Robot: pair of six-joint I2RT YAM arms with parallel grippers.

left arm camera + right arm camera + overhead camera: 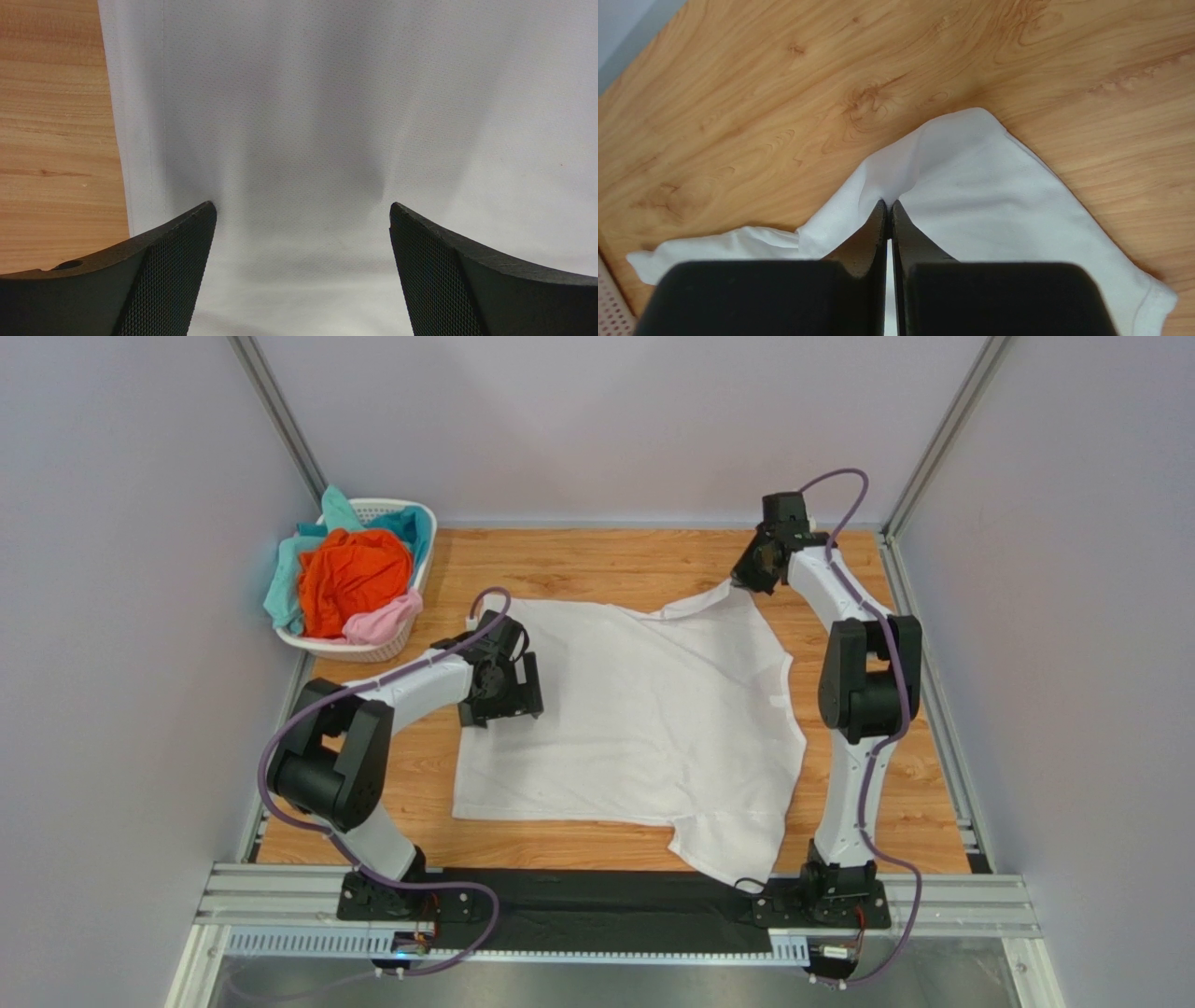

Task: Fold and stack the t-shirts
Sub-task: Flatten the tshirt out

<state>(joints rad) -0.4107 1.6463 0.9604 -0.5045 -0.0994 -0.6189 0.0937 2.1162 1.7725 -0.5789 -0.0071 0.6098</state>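
My right hand (888, 204) was pinched shut on the white t-shirt (638, 721). Its two fingers (871, 238) were pressed flat together, with a ridge of the white cloth drawn up into a peak at their tips. From that peak the cloth fell away on both sides of the hand and onto the wooden tabletop (808, 84). In the overhead view this right hand (741, 574) held the shirt's far right corner, and the fabric ran in a taut point up to it.

My left hand (302, 210) was spread wide open and held nothing. It was over the left side of the same shirt, with smooth white cloth filling the gap between its fingers (175, 266) and reaching ahead of them. The shirt's straight edge ran just outside my left finger, with bare wood beyond it. I could not tell from these views whether the fingertips touched the cloth. From above, this left hand (522, 686) sat at the shirt's left border.

The rest of the shirt lay spread on the tabletop between my two hands, and one sleeve reached the near edge below my right hand.

Well beyond my left hand, at the far left corner, stood the white basket (421, 532). An orange t-shirt (351, 574), a teal t-shirt (288, 567) and a pale pink t-shirt (382, 623) were heaped in it.
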